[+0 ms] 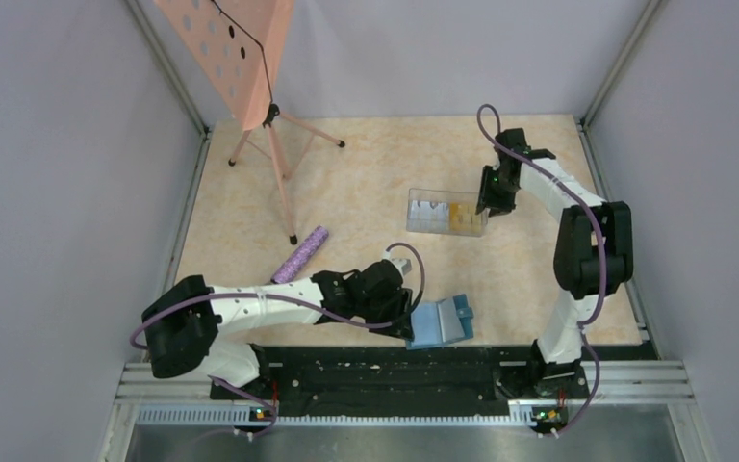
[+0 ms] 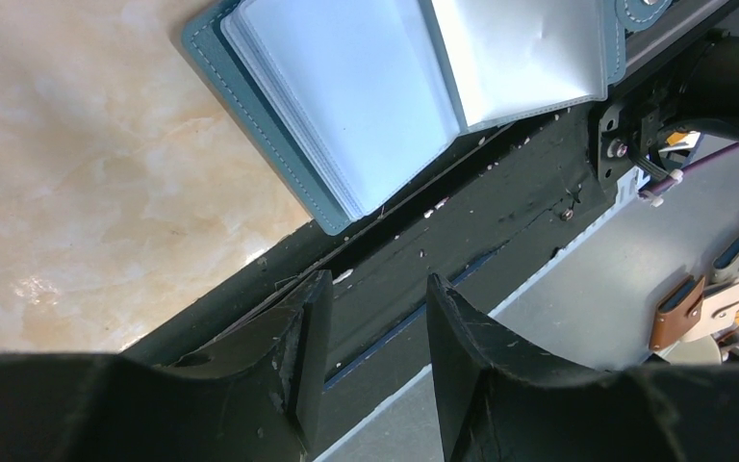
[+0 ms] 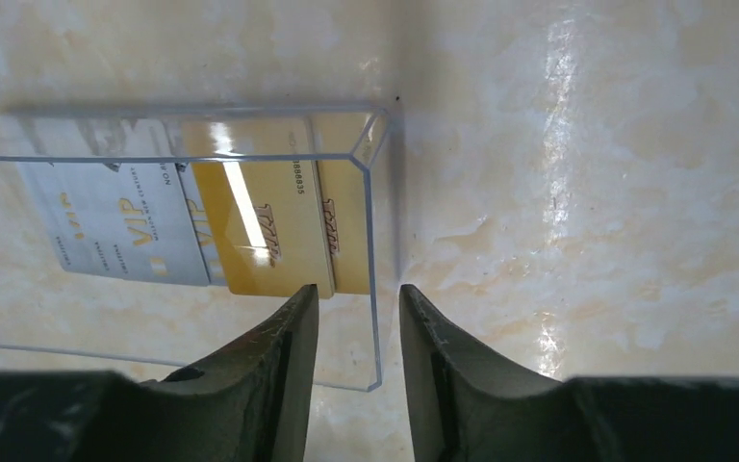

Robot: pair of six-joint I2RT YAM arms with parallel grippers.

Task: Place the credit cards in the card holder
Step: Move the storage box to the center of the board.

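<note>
Credit cards (image 3: 250,226), silver beside gold, are noted lying flat inside a clear box (image 1: 421,223) at mid-table. The right gripper (image 3: 356,292) is seen released, jaws parted astride the box's end wall, nothing clasped. The card holder (image 2: 346,106) is found spread open at the near table edge, partly over the black rail (image 2: 462,221), the left gripper (image 2: 375,284) just beside it, unclenched and empty.

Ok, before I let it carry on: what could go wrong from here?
The right gripper straddles a wall of the clear box, so closing might grab that, not a gold card. The open wallet lies at the table edge, unheld by the left gripper; a nudge could drop it.
</note>
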